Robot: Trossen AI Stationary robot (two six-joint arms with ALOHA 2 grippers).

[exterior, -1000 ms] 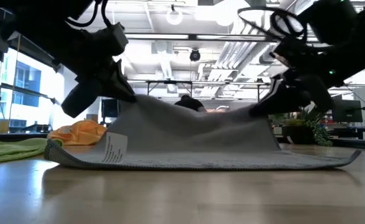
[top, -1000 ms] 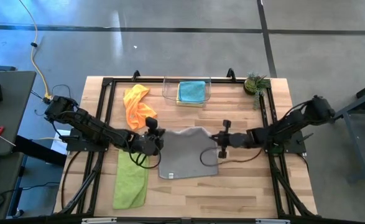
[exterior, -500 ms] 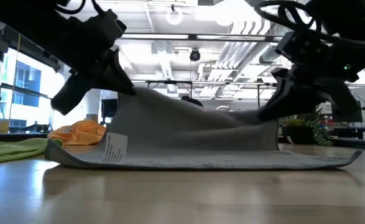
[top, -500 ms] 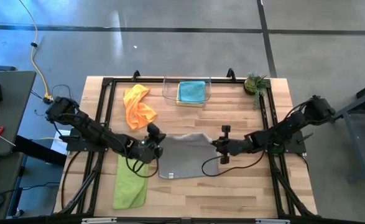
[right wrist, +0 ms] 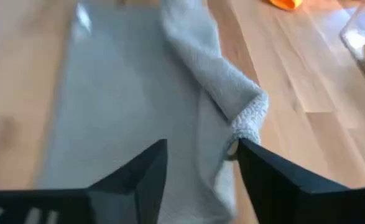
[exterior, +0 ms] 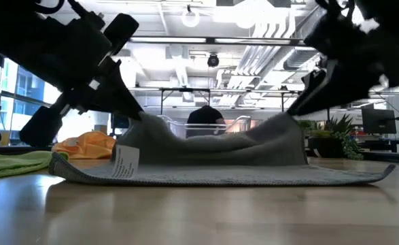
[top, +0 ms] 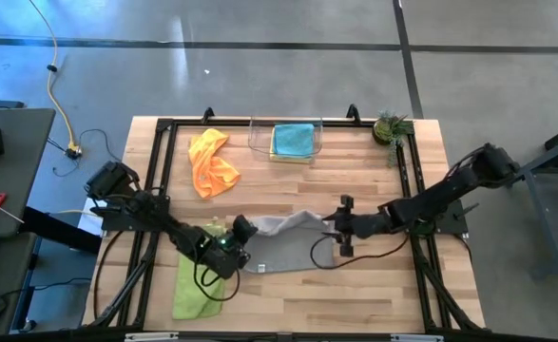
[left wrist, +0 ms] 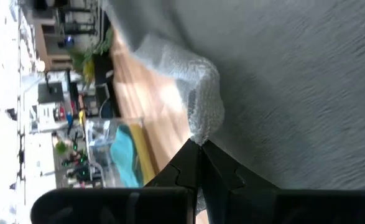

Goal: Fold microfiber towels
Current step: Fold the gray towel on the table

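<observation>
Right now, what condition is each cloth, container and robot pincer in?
Grey towel: half folded, far edge drawn over toward the near edge.
Left pincer: shut on the grey towel's corner.
Right pincer: open, corner let go.
Orange towel: crumpled, unfolded.
Lime green towel: lying flat, partly under the left arm.
Teal towel: folded, inside the bin.
Clear plastic bin: upright, open-topped.
Small plant: upright at the table's corner.

Grey concrete floor (top: 259,76); bright window (exterior: 22,92); ceiling lights (exterior: 189,17) overhead.
</observation>
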